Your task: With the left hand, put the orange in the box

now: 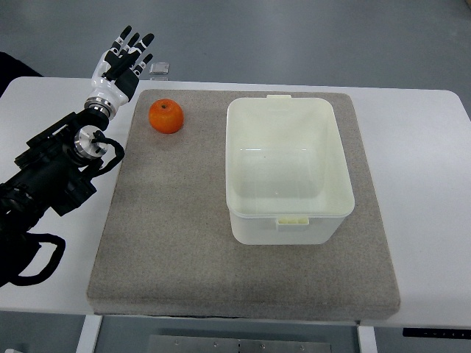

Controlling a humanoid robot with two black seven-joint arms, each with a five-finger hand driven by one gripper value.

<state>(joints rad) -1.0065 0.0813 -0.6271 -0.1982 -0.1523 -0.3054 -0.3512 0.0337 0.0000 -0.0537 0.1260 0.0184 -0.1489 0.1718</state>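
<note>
Orange (166, 116): far-left corner of mat (176, 243), untouched, awaiting pickup. Box (288, 213): mid-mat, empty. My left hand (121, 65): fingers spread, empty, just beyond the desk (419, 147) edge near the orange.

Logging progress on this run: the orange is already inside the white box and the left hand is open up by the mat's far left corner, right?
Not quite. The top view shows the orange on the grey mat, left of the empty white box. The left hand is open near the mat's far left corner, as you said.
</note>
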